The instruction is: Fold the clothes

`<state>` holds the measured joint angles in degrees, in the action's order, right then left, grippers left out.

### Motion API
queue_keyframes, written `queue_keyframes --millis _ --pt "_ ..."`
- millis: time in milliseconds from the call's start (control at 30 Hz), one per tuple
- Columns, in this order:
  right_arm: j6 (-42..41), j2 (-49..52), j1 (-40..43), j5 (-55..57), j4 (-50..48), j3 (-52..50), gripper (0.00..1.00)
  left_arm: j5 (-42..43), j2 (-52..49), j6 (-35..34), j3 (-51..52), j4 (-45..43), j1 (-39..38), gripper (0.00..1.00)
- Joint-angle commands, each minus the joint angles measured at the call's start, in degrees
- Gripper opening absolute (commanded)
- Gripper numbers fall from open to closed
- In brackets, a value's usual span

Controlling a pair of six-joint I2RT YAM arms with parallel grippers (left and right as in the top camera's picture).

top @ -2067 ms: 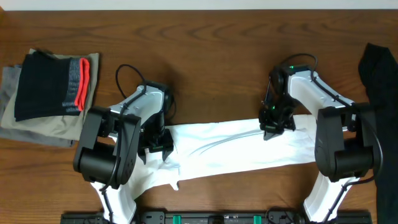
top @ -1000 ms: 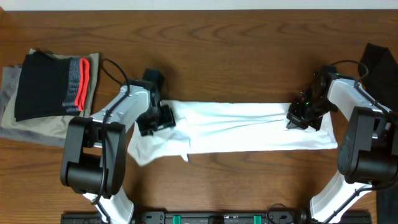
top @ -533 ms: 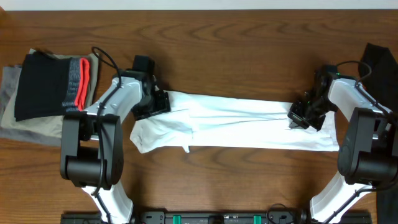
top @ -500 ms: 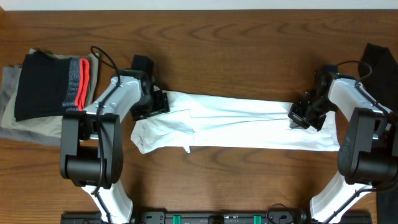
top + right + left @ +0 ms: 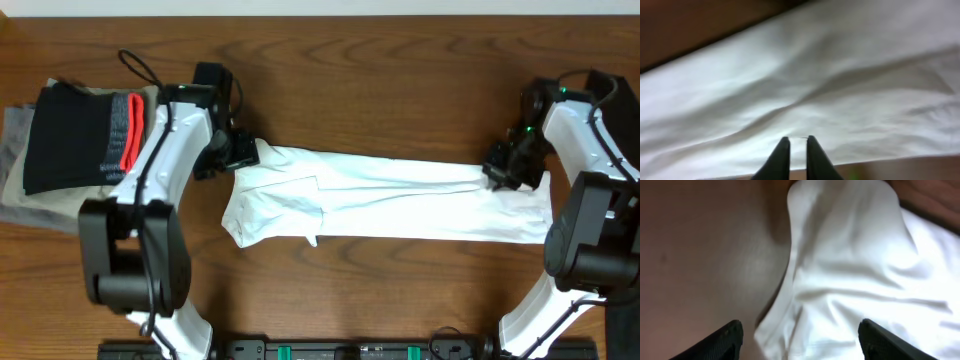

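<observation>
Here T-shirt (image 5: 390, 200) underlies both; left tool (image 5: 801, 334) wide open, empty — right tool (image 5: 798, 145) barely parted, hold unclear.

R hand (image 5: 797, 140) grip unclear, blurry

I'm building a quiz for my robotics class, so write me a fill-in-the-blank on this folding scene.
The T-shirt lying lengthwise across the table is ____. The left gripper at its end stands ____. The black garment on the olive-grey garments has a grey and ____ band.
Missing words: white; open; red.
</observation>
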<state>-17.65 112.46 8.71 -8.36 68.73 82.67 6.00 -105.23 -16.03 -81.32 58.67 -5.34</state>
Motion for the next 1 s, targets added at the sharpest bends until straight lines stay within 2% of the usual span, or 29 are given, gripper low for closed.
queue_keyframes --millis 0,33,67,133,233,333,500,567,633,733,967 --pt "14.3 -1.5 -3.2 -16.5 0.4 2.5 0.27 0.1 3.0 0.8 -1.3 2.7 0.1 0.76" --pt "17.6 -1.7 -4.3 -21.9 0.2 2.5 0.39 0.1 3.1 0.5 -1.3 3.0 0.2 0.77" --pt "20.0 -1.8 -5.6 -26.7 0.2 2.5 0.53 -0.7 3.1 -1.0 -1.3 3.0 0.3 0.82" --pt "20.5 -1.7 -8.1 -29.7 -0.1 2.5 0.6 -3.6 3.1 -5.3 -1.3 3.0 1.0 0.83" --pt "20.3 -1.7 -13.6 -29.6 -0.4 2.4 0.6 -5.4 3.1 -9.7 -1.3 3.0 3.0 0.84" --pt "20.0 -1.7 -19.6 -29.6 -2.0 2.4 0.58 -5.2 3.1 -10.5 -1.3 3.1 5.8 0.84" --pt "10.6 -1.7 -29.3 -26.8 -9.8 2.4 0.56 -4.9 3.1 -10.4 -1.3 6.8 9.2 0.84" --pt "6.3 -1.7 -31.7 -21.8 -11.8 2.4 0.54 -3.4 3.1 -7.8 -1.3 8.0 9.6 0.79" --pt "3.1 -1.7 -33.1 -16.8 -12.7 2.4 0.54 1.4 3.1 -1.9 -1.3 8.7 9.5 0.75" --pt "1.1 -1.7 -31.8 -13.9 -13.2 2.9 0.6 7.7 3.1 1.9 -1.3 10.0 8.2 0.75" --pt "1.7 -1.7 -18.7 -9.2 -7.8 7.5 0.63 8.8 3.1 1.9 -1.0 12.3 -0.2 0.75"
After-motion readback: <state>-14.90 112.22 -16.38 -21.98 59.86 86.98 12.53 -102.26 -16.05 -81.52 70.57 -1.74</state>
